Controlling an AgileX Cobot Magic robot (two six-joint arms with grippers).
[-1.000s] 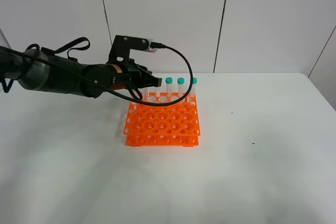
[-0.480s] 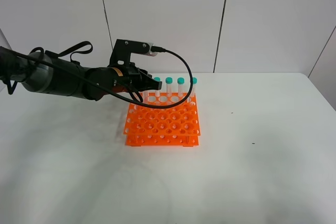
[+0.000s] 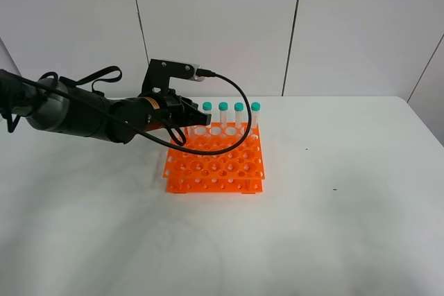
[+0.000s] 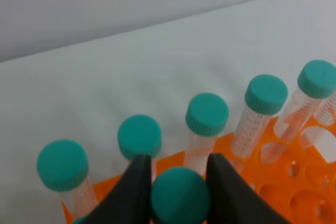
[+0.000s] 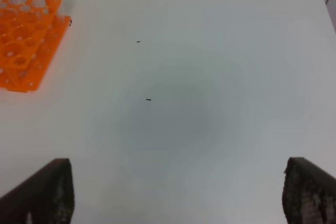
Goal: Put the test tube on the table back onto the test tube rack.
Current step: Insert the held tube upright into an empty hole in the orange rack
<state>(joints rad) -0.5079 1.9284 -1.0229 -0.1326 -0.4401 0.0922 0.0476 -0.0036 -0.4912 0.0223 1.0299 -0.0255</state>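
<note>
The slim clear plastic test tube with a teal screw cap (image 4: pixel 180 196) is held upright over the rear left part of the bright orange plastic two-tier rack (image 3: pixel 215 161), just in front of the back row. Its lower end is hidden, so it cannot be told whether it is seated in a hole. The cap is pinched on both sides by the black fingers (image 4: pixel 137 187) of the left gripper (image 3: pixel 195 111), which are closed narrowly around it. Five identical teal-capped tubes (image 4: pixel 207 114) are stood in the row behind. The rack is set on the large plain white table (image 3: pixel 333 227). The right gripper (image 5: pixel 178 195) is held above bare tabletop, spread wide, with nothing between its fingers.
</note>
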